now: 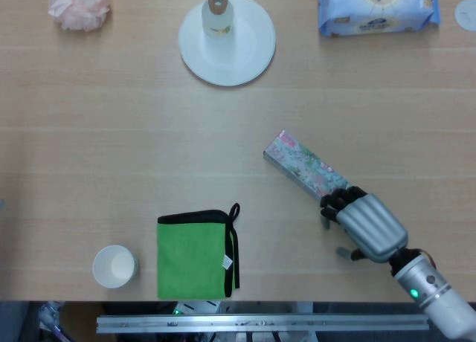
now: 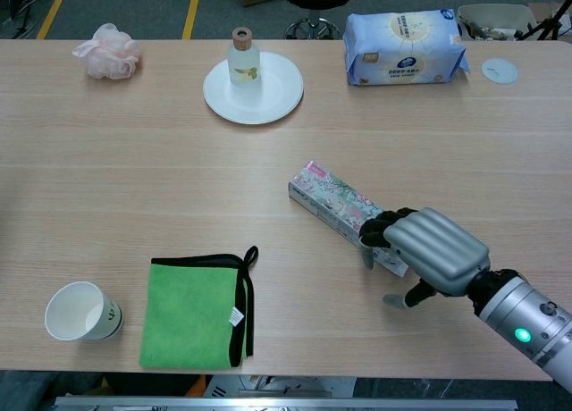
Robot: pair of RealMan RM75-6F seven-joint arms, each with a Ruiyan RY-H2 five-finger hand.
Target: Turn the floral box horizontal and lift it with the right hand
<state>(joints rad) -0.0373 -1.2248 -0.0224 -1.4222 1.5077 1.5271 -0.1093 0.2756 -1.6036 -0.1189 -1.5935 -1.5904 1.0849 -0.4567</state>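
**Right hand at the near end of the floral box**

The floral box (image 2: 344,213) lies diagonally on the worktop (image 2: 134,161), flat. The right hand (image 2: 427,250) covers its near end, fingers (image 2: 379,228) curled over it; whether it truly grips, I cannot tell. The tissue pack's (image 2: 404,46) print is too blurred to read.

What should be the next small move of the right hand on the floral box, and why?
Probably swing the box's near end so it turns level across the table. The box lies flat but diagonal, and the right hand covers only its near end, with dark fingers curled over it. Whether the grip is firm cannot be told, so turning should come before lifting.
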